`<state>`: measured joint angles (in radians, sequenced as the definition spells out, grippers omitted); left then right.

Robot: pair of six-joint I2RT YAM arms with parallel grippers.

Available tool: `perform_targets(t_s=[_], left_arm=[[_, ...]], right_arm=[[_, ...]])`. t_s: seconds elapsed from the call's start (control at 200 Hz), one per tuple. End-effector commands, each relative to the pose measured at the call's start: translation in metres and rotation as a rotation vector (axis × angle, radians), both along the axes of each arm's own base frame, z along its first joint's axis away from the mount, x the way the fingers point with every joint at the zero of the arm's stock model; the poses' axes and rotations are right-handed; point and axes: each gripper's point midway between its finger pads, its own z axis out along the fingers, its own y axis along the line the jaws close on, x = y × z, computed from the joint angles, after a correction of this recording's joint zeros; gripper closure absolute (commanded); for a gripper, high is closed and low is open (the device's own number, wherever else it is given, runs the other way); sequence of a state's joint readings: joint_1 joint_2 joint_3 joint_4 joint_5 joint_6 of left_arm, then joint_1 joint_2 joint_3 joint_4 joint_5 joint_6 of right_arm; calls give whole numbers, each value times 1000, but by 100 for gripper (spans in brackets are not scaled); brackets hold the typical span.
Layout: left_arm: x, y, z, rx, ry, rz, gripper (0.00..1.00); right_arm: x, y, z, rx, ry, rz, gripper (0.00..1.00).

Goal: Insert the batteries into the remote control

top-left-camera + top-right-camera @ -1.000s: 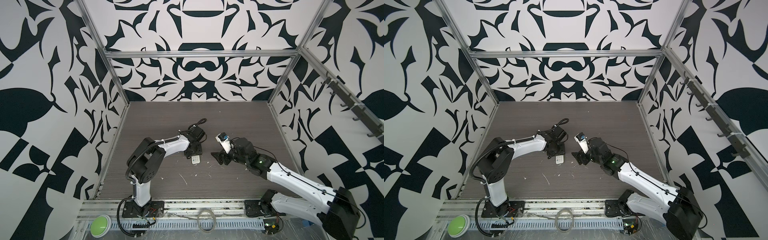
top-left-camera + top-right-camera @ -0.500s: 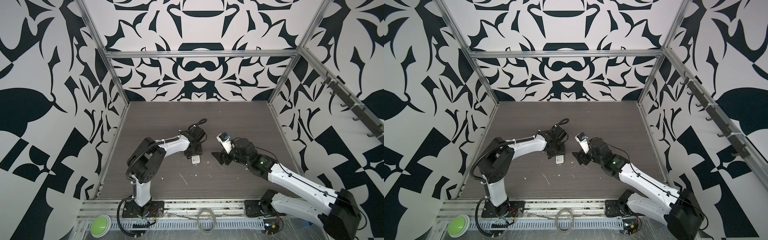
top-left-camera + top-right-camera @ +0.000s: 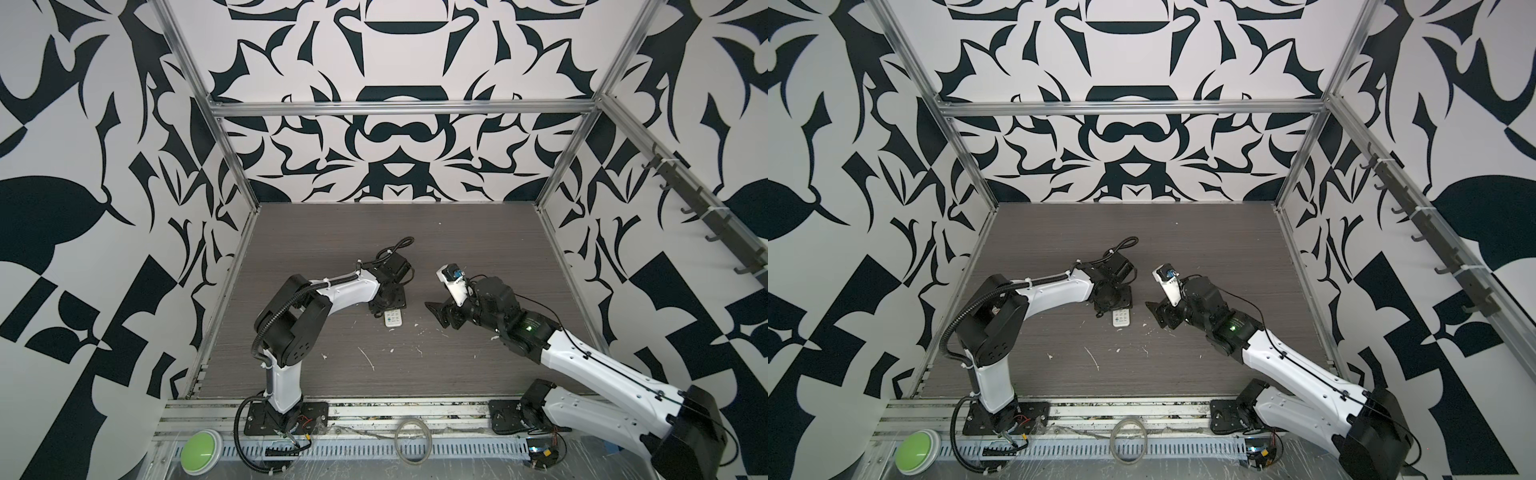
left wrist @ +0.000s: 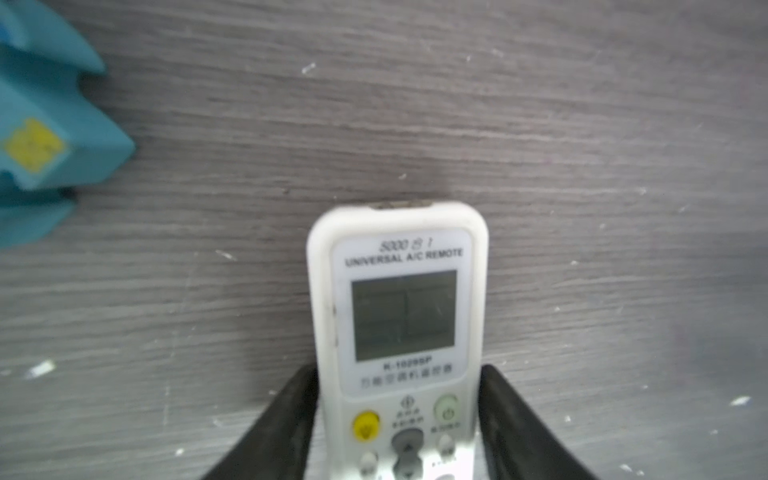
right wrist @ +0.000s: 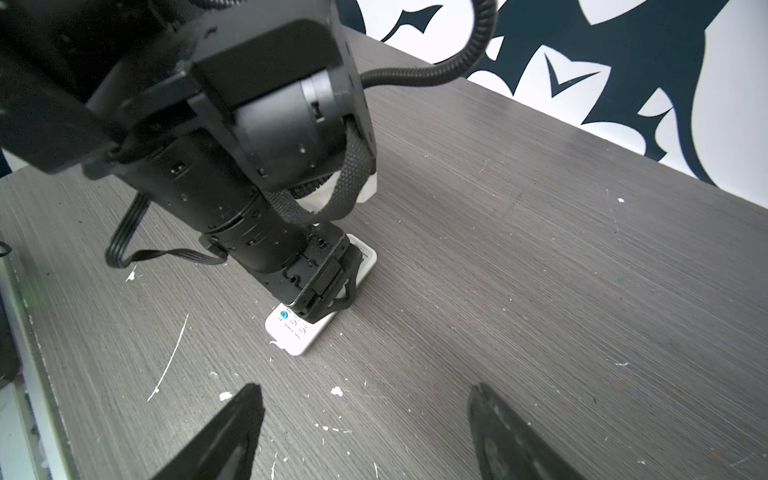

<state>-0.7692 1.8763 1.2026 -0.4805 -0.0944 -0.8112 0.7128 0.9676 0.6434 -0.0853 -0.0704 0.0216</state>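
**A:** Top views: remote control (image 3: 392, 319) lies flat on the table (image 3: 374, 249), mid-scene. The left gripper (image 3: 384, 306) is down over its far end. The right gripper (image 3: 444, 316) sits just right of it, jaws apart and empty, likely waiting.

**B:** Left wrist?

**A:** Display (image 4: 403, 316) is up, so its back faces the table and it probably needs flipping. Fingers (image 4: 291, 415) hug both long edges. Clamped or loose, can't tell. Blue figure (image 4: 50, 137) nearby.

**B:** Right wrist?

**A:** Left gripper (image 5: 332, 291) is planted on the remote control (image 5: 299, 336). Right fingers (image 5: 232, 432) are wide, nothing between. No batteries in view anywhere.

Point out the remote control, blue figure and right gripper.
remote control (image 4: 404, 316): left wrist view, grey display.
blue figure (image 4: 93, 143): left wrist view, blue body.
right gripper (image 5: 365, 390): right wrist view, midway between fingertips.
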Motion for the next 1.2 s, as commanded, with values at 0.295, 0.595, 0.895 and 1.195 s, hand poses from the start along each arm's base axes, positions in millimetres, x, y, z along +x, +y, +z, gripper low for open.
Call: perform_targets(t_s=[0.295,0.595,0.895,1.195], left_arm=[[-2,10,27,-25,-105,-37,7],[0,20,57,-75,-278,-119,0],[2,89,108,-102,-571,-37,1],[0,189,97,142,-556,158,0]], right_arm=[[15,-8,-1,-44,-7,-80,19],[21,-44,2,-76,-52,-246,0],[30,-117,11,-43,-192,-600,0],[21,-179,6,15,-260,-861,0]])
